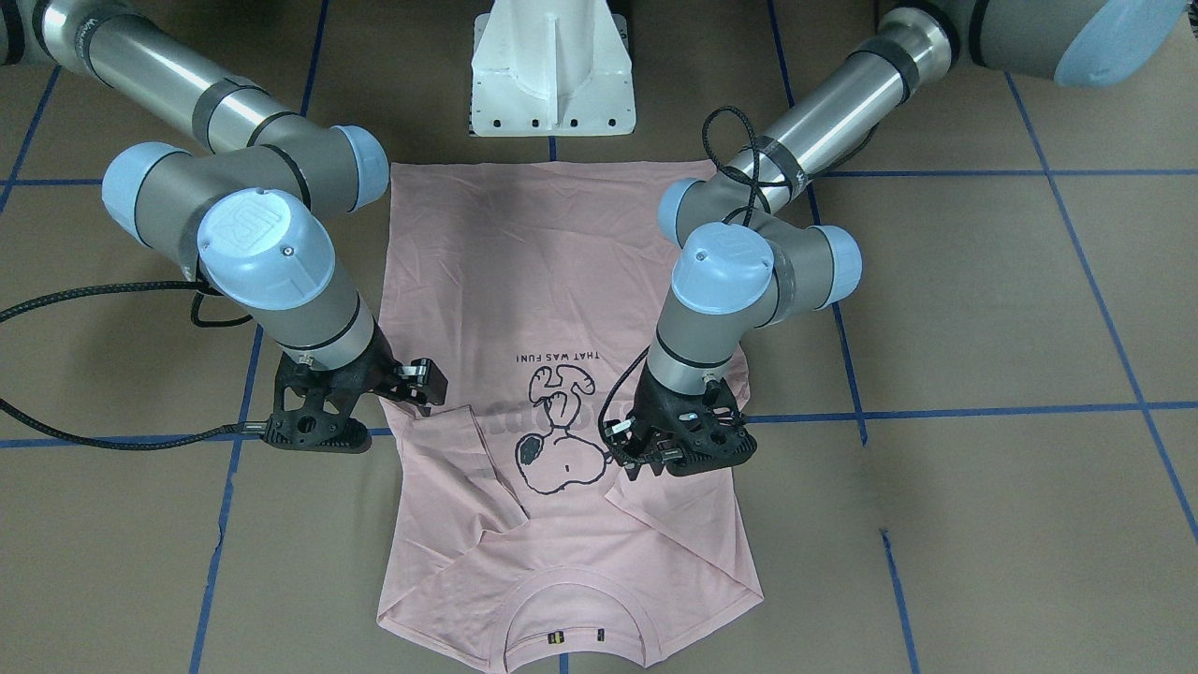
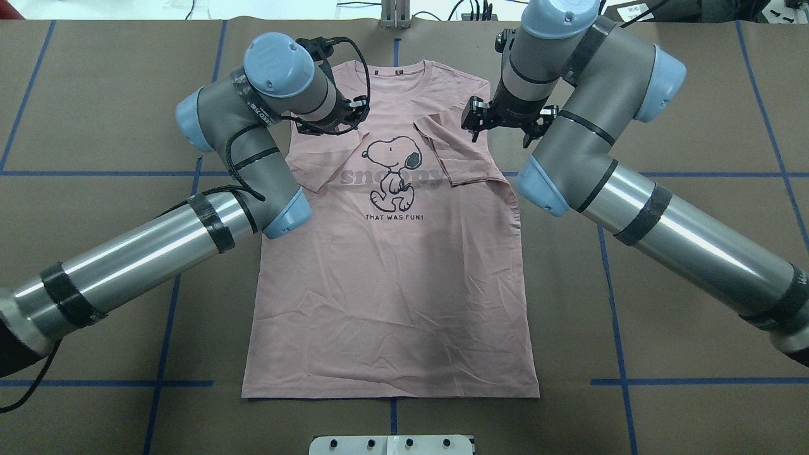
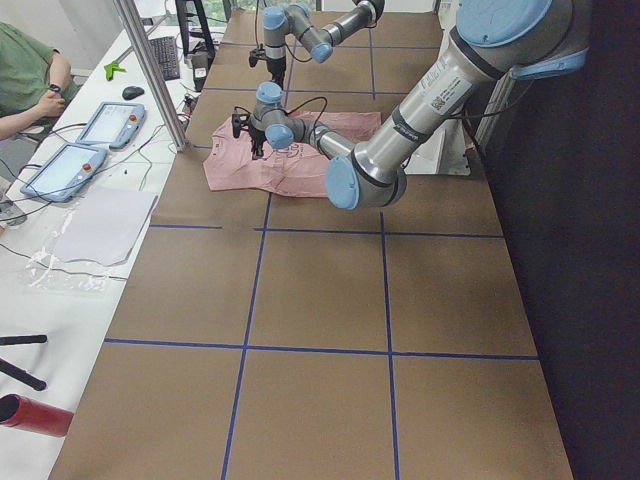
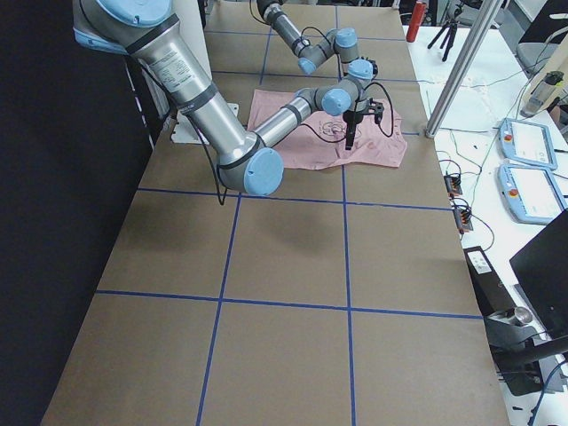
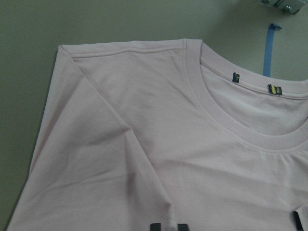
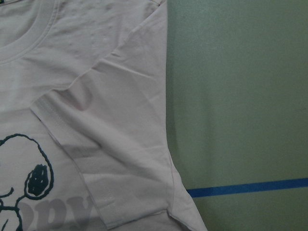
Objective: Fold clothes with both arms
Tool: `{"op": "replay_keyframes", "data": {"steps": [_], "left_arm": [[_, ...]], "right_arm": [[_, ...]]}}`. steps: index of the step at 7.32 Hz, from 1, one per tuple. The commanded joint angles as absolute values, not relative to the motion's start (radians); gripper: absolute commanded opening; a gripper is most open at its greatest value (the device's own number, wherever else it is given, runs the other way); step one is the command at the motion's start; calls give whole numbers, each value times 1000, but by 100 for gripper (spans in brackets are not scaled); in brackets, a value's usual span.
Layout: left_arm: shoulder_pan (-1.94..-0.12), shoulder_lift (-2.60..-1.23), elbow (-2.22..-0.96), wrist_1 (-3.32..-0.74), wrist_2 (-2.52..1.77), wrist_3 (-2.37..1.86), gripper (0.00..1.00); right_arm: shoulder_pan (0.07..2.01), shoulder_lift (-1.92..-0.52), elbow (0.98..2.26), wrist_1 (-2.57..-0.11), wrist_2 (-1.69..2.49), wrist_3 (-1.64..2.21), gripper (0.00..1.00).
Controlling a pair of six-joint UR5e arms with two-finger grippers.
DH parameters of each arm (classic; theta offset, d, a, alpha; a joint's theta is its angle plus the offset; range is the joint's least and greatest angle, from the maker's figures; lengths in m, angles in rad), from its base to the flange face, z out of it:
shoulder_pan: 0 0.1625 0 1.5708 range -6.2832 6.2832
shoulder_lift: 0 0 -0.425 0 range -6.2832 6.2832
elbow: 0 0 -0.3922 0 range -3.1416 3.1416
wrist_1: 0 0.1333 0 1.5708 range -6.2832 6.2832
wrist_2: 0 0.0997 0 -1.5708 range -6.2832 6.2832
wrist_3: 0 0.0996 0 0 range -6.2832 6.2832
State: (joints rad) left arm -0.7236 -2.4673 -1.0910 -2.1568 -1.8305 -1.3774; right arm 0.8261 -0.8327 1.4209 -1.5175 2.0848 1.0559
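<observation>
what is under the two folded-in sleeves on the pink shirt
One sleeve and the other lie on the T-shirt's chest, flanking the dog print. What they cover is hidden.

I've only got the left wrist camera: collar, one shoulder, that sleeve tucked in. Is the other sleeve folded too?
Observer: Yes, overhead shows the other sleeve folded inward on the T-shirt, cuff beside the dog print.
Operator: Bottom half?
Observer: Unfolded; the hem lies flat and straight, nearest the robot's base.
Operator: Where's the right gripper?
Observer: At the shirt's outer edge beside that sleeve, jaws apart, no cloth in them.
</observation>
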Motion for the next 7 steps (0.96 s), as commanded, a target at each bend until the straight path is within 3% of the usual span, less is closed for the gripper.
{"op": "replay_keyframes", "data": {"steps": [1, 3, 5, 7], "left_arm": [[-715, -2459, -1155, -2198, -1839, -1382, 100], [-698, -2277, -1443, -2046, -1906, -1367, 100], [-686, -2072, -1740, -1926, -1902, -1283, 100], [-683, -1979, -1866, -1870, -1901, -1250, 100]], "right_arm": [[812, -857, 1440, -1462, 2086, 1081, 100], [755, -1012, 1565, -1298, 2059, 1214, 100], [585, -1223, 1826, -1302, 1904, 1381, 100], [380, -1369, 2006, -1369, 1730, 1515, 100]]}}
